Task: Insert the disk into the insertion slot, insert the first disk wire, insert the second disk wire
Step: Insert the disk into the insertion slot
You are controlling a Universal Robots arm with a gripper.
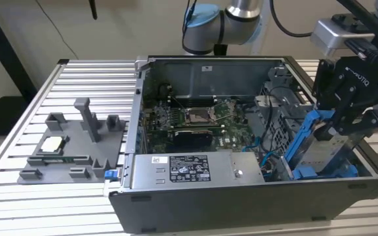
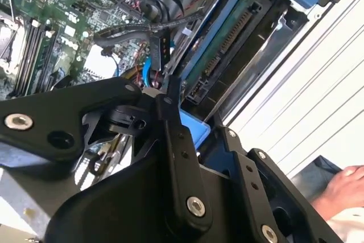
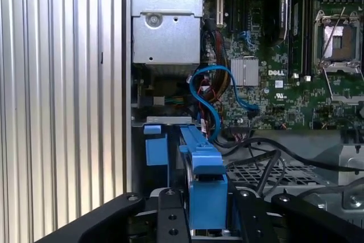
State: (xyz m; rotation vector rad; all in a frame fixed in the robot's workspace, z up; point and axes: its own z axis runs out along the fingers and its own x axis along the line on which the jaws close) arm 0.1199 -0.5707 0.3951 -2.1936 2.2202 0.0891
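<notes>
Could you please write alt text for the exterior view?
The end effector grips the blue-framed disk, tilted, at the exterior view's right end of the open computer case. A grey fixture lies beside it.

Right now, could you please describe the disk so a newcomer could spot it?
Find the open computer case. At its end on the exterior view's right, the black hand grips the disk. It alone is a silver slab in a bright blue frame.

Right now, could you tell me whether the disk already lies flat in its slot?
No, the disk stands steeply tilted in the case, held by the gripper.
</notes>
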